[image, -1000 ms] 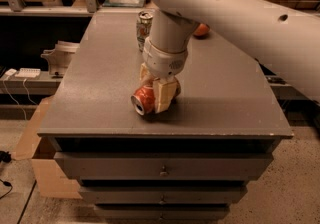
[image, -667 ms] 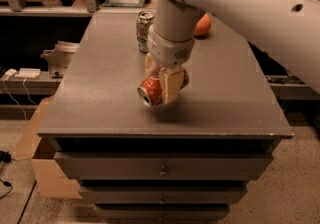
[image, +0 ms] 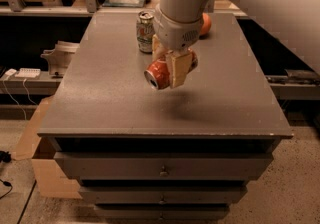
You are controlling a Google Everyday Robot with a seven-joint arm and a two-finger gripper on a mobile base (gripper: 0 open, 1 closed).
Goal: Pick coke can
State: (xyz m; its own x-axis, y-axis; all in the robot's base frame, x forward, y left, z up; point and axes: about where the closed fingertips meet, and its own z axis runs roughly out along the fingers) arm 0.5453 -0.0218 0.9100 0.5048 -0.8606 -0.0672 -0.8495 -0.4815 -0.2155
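Observation:
The red coke can point(image: 159, 73) lies on its side in my gripper point(image: 169, 64), its silver end facing the front left. The gripper's tan fingers point(image: 178, 69) are shut on the can's body. The can hangs clear above the grey cabinet top point(image: 115, 98), with its shadow on the surface below. My white arm comes in from the upper right and a finger hides the middle of the can.
A pale green-white can point(image: 145, 31) stands upright at the back of the cabinet top, just left of my wrist. An orange object point(image: 205, 23) sits behind the arm at the back right. Drawers are below the front edge. A cardboard box point(image: 35, 148) stands on the floor at the left.
The gripper has lifted the coke can off the cabinet top; it was resting on the surface a second ago and now hangs above it.

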